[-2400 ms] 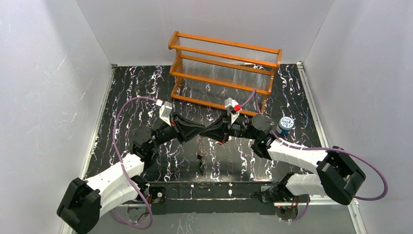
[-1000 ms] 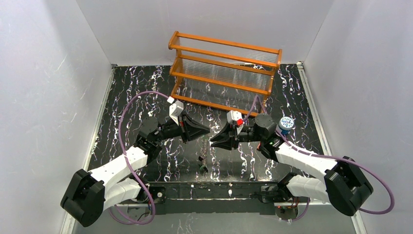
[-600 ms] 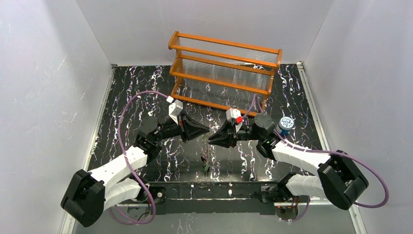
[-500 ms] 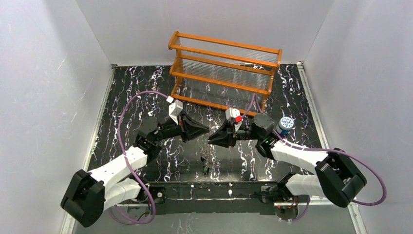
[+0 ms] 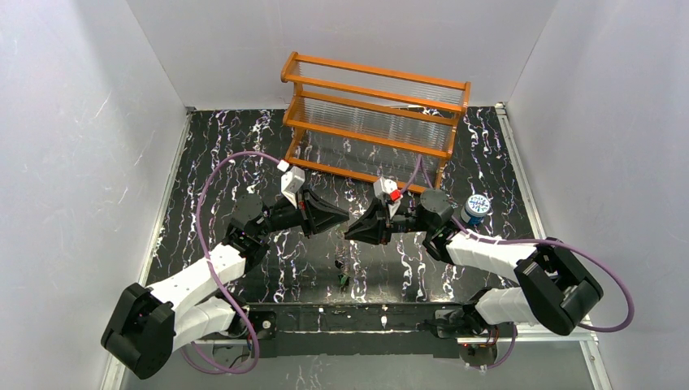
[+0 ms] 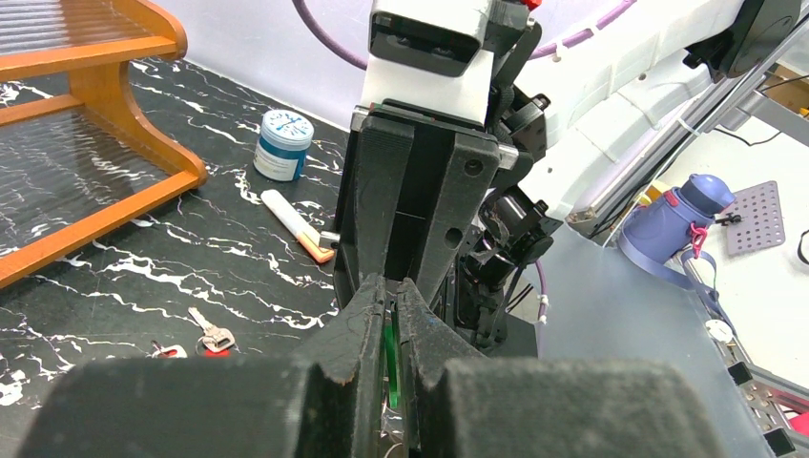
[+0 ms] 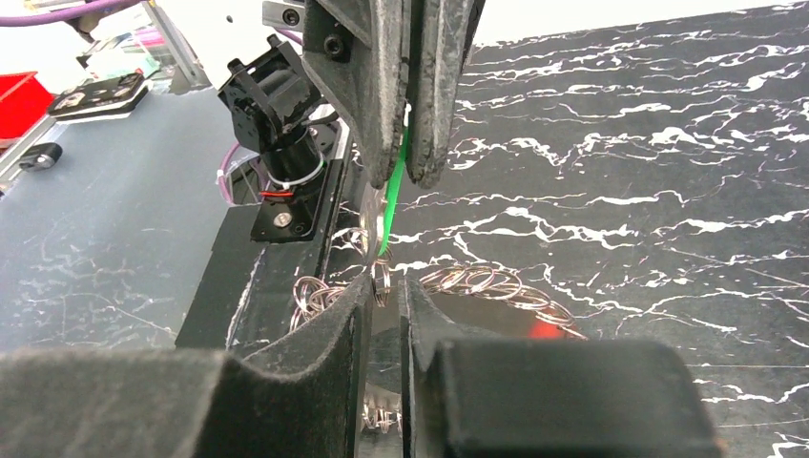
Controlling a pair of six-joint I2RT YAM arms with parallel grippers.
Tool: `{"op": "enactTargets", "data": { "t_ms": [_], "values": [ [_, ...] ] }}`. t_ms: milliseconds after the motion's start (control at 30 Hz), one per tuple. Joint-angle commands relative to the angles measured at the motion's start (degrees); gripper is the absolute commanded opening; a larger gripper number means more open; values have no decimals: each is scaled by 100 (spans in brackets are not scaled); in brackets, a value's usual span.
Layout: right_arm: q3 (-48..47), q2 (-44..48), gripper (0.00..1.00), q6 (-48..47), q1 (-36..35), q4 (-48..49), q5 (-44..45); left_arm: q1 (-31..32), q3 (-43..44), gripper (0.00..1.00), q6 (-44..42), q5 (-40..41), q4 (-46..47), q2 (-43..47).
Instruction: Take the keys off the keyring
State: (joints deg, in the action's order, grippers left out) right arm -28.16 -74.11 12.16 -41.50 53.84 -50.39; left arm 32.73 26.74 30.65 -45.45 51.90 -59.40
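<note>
Just in front of the wooden rack (image 5: 374,114), the left gripper (image 7: 401,174) is clamped tight on the green key (image 7: 390,205). The key shows edge-on, its long axis running on from those fingertips toward the right gripper (image 7: 384,286). That one's fingers stand nearly together about a silvery loop of the keyring (image 7: 474,281); whether they pinch it, I cannot tell.

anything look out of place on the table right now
A clear tube with an orange cap lies flat on the black marble table, loose near the blue-white lidded jar, not in the orange wooden rack. Nothing looks spilled or broken.
</note>
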Motion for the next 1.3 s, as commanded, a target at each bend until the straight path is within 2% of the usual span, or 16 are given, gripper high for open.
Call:
{"op": "enactTargets", "data": {
  "t_ms": [0,133,300,333,933,1267],
  "values": [
    [-66,-100,23,144,-25,486,-137,-21,253,0,11,11,189,191],
    [-75,-123,20,151,-35,504,-133,-30,248,0,11,3,189,215],
    [-92,-156,3,162,-41,509,-146,-38,245,0,2,6,189,244],
    [-85,-155,1,166,-40,517,-158,-45,244,0,2,17,189,252],
    [79,-51,1,255,-35,759,-144,-282,117,0,3,412,119,447],
    [136,184,1,104,-25,627,-137,-373,299,0,-516,834,-996,609]
  ]
}}
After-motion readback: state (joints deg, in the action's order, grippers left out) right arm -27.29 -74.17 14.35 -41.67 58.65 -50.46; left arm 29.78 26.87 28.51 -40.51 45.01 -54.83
